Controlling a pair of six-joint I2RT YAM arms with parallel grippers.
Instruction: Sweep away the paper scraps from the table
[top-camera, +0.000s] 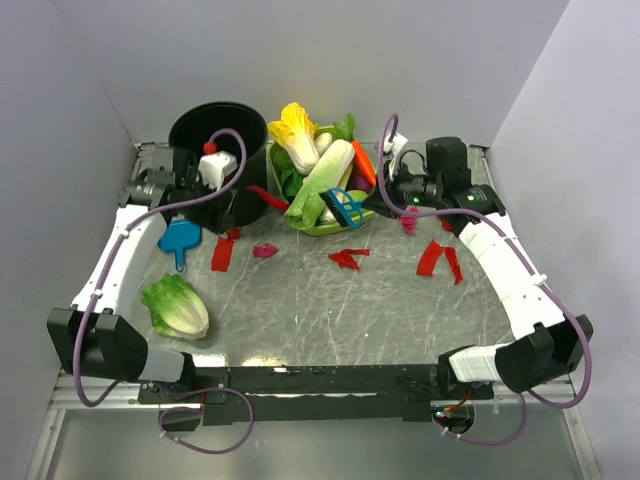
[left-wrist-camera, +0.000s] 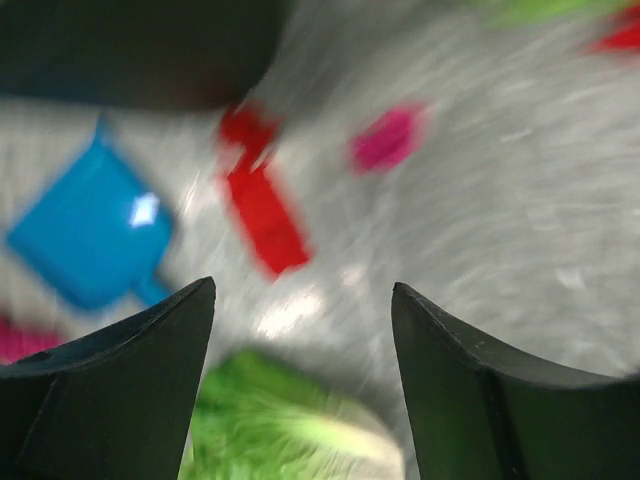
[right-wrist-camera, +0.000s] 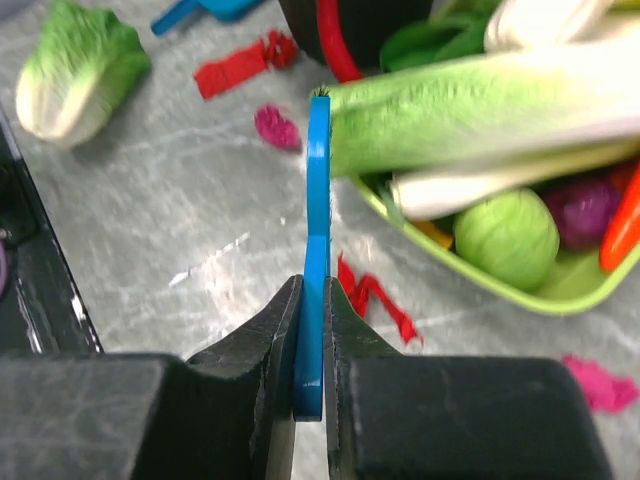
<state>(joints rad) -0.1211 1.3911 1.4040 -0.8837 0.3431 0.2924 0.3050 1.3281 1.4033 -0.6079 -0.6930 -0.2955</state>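
The right gripper (right-wrist-camera: 312, 292) has its jaws pressed together on the flat handle of one blue plastic hand brush with black bristles (top-camera: 345, 208). The brush is seen edge-on from the right wrist and hangs at the near rim of the lime-green plastic tray (top-camera: 345, 229). The left gripper (left-wrist-camera: 302, 288) has its two dark fingers set wide apart, with nothing between them; that view is motion-blurred.

The paper scraps lie on the grey-green marbled table (top-camera: 330, 310), in its far half. Six can be counted with confidence from above:
- one long red paper strip (top-camera: 225, 250) beside the dustpan;
- one magenta crumpled wad (top-camera: 264, 250) just right of it;
- one torn red scrap (top-camera: 348, 258) in front of the tray;
- one magenta wad under the right wrist (top-camera: 408, 222);
- two red strips side by side (top-camera: 440, 260) near the right forearm.

A further small red bit by that forearm is partly hidden.

Surrounding objects:
- one blue plastic dustpan (top-camera: 180, 240);
- one black round bucket (top-camera: 220, 140);
- one green lettuce head (top-camera: 178, 305) at near left, well apart from the scraps;
- one glossy red chili pepper (top-camera: 265, 195) between bucket and tray.

The tray holds one yellow-leafed cabbage (top-camera: 295, 135), one long pale-green cabbage (top-camera: 325, 180) and one orange carrot (top-camera: 364, 163), among other vegetables.
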